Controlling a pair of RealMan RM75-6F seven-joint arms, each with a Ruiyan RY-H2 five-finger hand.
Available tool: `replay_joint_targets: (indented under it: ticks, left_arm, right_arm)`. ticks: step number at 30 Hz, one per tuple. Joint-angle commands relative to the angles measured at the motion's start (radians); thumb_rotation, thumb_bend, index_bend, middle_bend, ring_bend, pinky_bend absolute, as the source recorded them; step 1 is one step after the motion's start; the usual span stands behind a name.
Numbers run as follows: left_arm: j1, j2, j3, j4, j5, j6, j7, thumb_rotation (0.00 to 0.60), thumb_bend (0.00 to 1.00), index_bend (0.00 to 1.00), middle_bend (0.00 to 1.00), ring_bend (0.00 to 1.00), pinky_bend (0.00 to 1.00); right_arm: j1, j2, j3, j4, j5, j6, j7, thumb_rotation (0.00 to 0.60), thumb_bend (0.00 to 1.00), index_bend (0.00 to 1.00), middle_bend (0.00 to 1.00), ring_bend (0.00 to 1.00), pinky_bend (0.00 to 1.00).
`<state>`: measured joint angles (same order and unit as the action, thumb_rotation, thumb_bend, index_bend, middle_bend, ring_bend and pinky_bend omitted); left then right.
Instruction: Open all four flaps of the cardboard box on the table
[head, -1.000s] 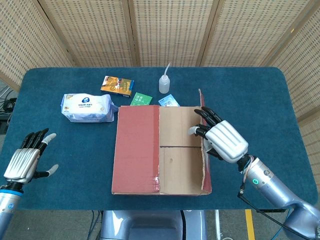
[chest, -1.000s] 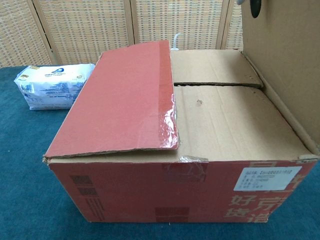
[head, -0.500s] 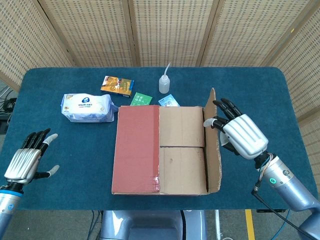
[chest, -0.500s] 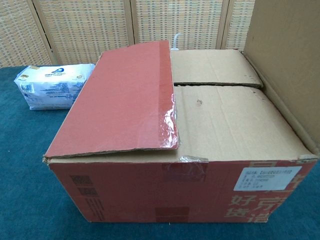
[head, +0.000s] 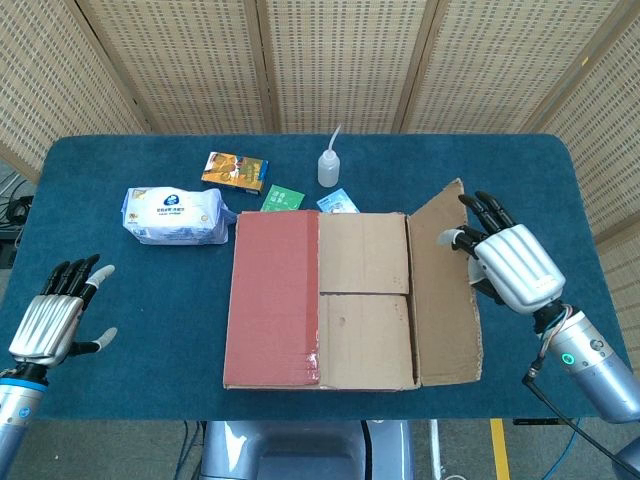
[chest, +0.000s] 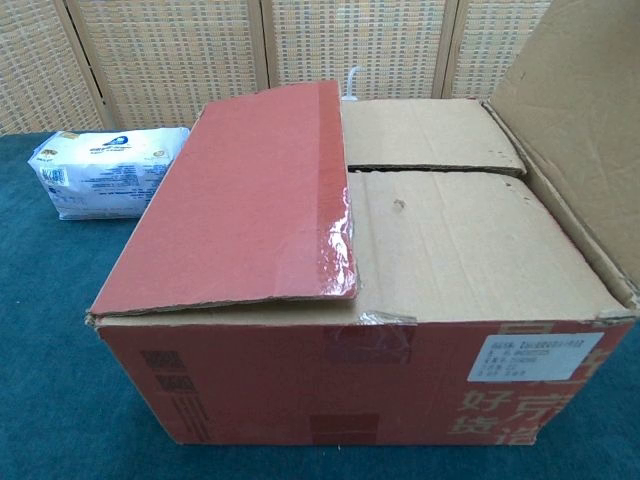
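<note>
The cardboard box (head: 340, 300) (chest: 380, 330) stands mid-table. Its red left flap (head: 272, 298) (chest: 240, 200) lies shut over the top. The right flap (head: 445, 285) (chest: 585, 110) is folded outward and leans to the right. Two inner flaps, the far one (head: 362, 252) (chest: 425, 133) and the near one (head: 365, 340) (chest: 450, 250), lie flat and closed. My right hand (head: 510, 262) is just right of the raised flap with fingers spread, thumb near the flap's outer face; whether it touches is unclear. My left hand (head: 55, 315) hovers open near the table's front-left edge, far from the box.
A white wipes pack (head: 175, 215) (chest: 105, 170) lies left of the box. Behind the box are an orange packet (head: 235, 170), a green packet (head: 284, 197), a blue packet (head: 338, 203) and a squeeze bottle (head: 329, 165). A wicker screen stands behind the table.
The right flap swung from nearly upright outward to the right. My right hand moved right with it, off the box top. The left hand stayed put.
</note>
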<state>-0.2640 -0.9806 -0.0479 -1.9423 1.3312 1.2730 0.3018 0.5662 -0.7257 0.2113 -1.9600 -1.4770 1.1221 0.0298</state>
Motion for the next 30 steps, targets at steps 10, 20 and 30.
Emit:
replay_joint_targets:
  ticks: [10, 20, 30]
  left_arm:
    - [-0.049, 0.063, -0.004, 0.0, 0.151, -0.041, -0.149, 0.524, 0.27, 0.11, 0.0, 0.0, 0.0]
    - [-0.17, 0.108, -0.046, 0.025, 0.316, -0.109, -0.311, 0.524, 0.41, 0.11, 0.0, 0.0, 0.0]
    - [-0.375, 0.111, -0.084, 0.062, 0.438, -0.269, -0.487, 0.523, 0.75, 0.11, 0.0, 0.0, 0.0]
  right_arm:
    - [-0.049, -0.028, -0.021, 0.03, 0.033, 0.032, -0.03, 0.6, 1.0, 0.33, 0.41, 0.01, 0.0]
    - [-0.125, -0.149, -0.047, 0.079, 0.044, 0.153, -0.109, 0.6, 1.0, 0.14, 0.11, 0.0, 0.0]
    - [-0.2, -0.255, -0.053, 0.087, 0.085, 0.279, -0.257, 0.6, 0.93, 0.06, 0.03, 0.0, 0.0]
